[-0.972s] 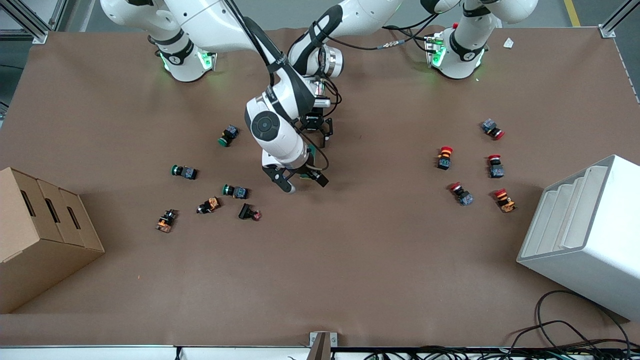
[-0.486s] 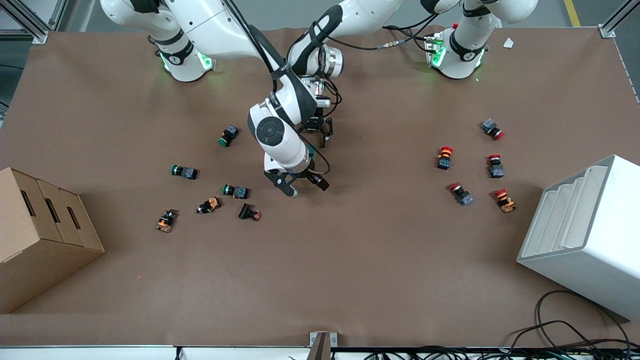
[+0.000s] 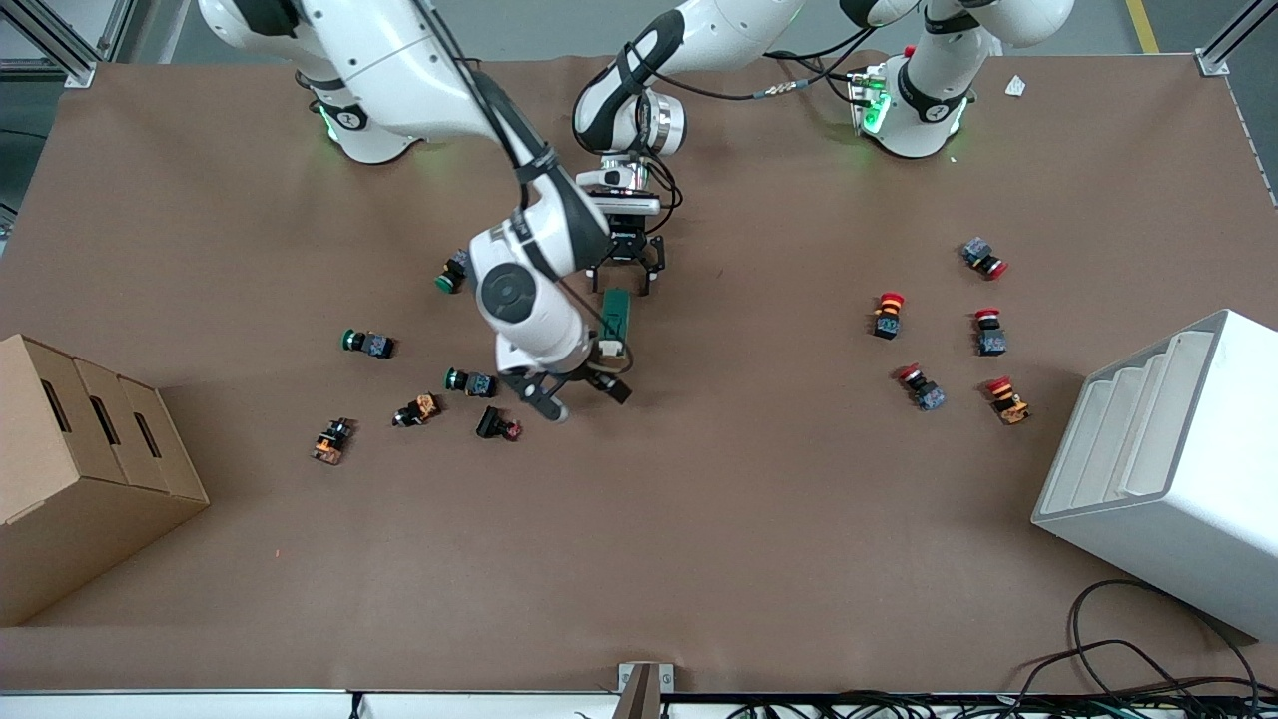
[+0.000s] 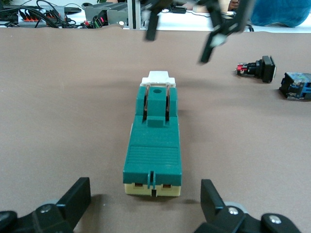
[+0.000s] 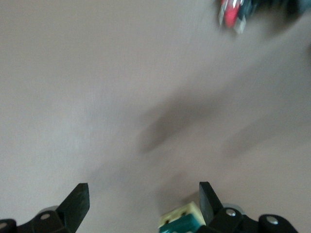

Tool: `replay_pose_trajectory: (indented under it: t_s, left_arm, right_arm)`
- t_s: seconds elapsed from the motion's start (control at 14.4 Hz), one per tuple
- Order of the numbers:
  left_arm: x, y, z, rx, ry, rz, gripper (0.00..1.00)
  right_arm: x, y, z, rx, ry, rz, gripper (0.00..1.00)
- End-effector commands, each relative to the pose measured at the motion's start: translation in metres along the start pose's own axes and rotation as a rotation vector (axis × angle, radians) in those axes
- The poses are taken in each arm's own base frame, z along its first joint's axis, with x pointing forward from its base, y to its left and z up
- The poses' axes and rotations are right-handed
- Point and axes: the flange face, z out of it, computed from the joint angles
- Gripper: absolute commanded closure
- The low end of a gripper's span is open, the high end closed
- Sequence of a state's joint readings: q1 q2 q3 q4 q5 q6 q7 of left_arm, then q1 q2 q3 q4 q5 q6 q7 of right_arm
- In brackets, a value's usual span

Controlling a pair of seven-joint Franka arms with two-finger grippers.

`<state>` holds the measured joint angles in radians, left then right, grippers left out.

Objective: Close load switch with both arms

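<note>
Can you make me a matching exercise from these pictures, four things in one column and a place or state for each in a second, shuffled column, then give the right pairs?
Things:
1. load switch
2. left gripper
3. right gripper
4. cardboard box

Places or states:
A. open, at the switch's end nearer the robots' bases
B. at the right arm's end of the table
C. lying on the table between the two grippers
D. open, at the switch's end nearer the front camera

Pairs: 1-C, 2-A, 3-D, 4-B
</note>
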<state>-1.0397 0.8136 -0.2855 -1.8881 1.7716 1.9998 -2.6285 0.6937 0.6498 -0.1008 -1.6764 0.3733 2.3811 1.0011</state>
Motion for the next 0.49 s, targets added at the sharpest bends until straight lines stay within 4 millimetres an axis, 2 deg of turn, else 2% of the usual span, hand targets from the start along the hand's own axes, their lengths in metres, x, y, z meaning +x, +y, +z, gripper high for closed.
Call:
replay_pose_trajectory:
  t_s: [0.0,0.14,0.28,0.42]
  left_arm:
    - [-0.007,-0.002,-0.005,-0.008,-0.017,-0.022,0.0]
    - [-0.003,0.001,-0.006,-0.005,-0.018,-0.019,0.0]
    - [0.007,0.005,-0.006,-0.007,-0.017,-0.015,0.0]
    - [0.018,0.01,-0.004,0.006,-0.024,-0.015,0.0]
  right_arm:
    - [0.06,0.035,-0.067,-0.037,-0.072,-0.125,0.0]
    - [0.112,0.071,-0.104,-0.04,-0.115,-0.229,0.0]
    - [0.155,0.111,-0.135,-0.058,-0.141,-0.333,0.0]
    - [0.187,0.149,-0.165,-0.135,-0.123,-0.452,0.0]
